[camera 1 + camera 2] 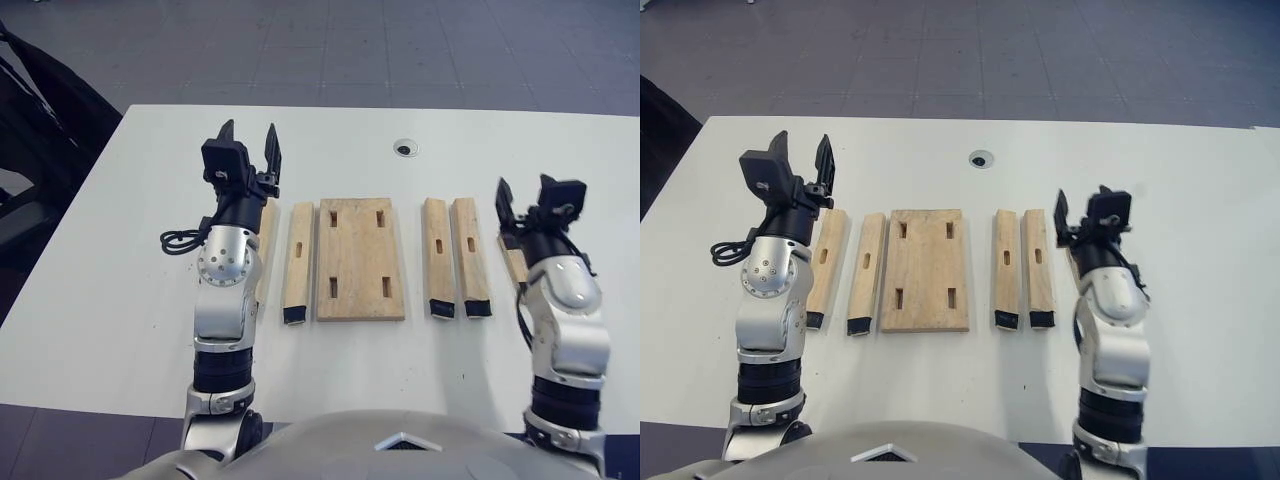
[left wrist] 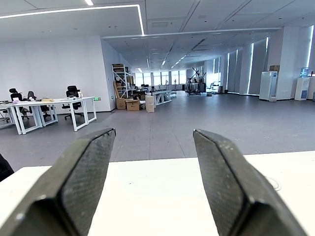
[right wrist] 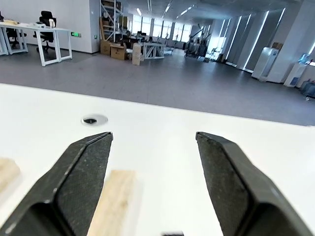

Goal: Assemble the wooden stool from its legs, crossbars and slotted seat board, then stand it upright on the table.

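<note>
Slotted seat board (image 1: pixel 360 258) lies flat at mid-table (image 1: pixel 150 300). A left pair of legs (image 1: pixel 867 270) lies at its 9 o'clock and a right pair of legs (image 1: pixel 1007 268) at its 3 o'clock, all unassembled. The left gripper (image 1: pixel 249 135) hangs at the board's 10 o'clock, its fingers (image 2: pixel 83 182) spread wide around nothing. The right gripper (image 1: pixel 522 195) sits farther out at 3 o'clock, its fingers (image 3: pixel 78 182) equally wide apart and gripping nothing, over the end of another wooden piece (image 3: pixel 115 201).
</note>
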`<move>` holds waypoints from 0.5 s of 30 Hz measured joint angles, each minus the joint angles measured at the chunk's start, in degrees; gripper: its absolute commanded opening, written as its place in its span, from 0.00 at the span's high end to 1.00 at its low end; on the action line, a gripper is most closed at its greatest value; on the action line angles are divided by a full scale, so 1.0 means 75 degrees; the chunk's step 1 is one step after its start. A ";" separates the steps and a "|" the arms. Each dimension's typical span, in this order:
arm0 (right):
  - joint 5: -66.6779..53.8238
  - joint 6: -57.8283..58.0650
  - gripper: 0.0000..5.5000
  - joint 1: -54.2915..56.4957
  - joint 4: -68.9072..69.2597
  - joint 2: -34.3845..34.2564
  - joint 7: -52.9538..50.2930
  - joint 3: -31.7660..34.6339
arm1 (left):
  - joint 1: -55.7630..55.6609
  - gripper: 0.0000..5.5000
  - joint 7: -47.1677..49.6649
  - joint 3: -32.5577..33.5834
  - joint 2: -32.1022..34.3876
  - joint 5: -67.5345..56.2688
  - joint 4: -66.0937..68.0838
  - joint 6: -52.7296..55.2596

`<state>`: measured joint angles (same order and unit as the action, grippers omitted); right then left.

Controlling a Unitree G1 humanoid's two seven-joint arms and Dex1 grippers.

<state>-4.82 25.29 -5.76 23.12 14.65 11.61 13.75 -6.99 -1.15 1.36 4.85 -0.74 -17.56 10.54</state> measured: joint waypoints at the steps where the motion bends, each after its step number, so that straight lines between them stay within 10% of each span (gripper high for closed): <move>1: -0.0158 0.0044 0.43 -0.0366 -0.0116 0.0164 0.0248 0.0209 | 0.0021 0.47 0.0004 -0.0004 -0.0009 0.0000 -0.0016 0.0003; 15: -0.0992 -0.0180 0.43 -0.1745 -0.1429 0.0757 0.1664 0.0480 | 0.0118 0.47 0.0019 -0.0001 -0.0035 0.0000 -0.0084 0.0034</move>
<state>-12.27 23.93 -18.85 12.40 20.32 24.09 17.35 -6.10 -1.01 1.36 4.59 -0.74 -18.19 10.80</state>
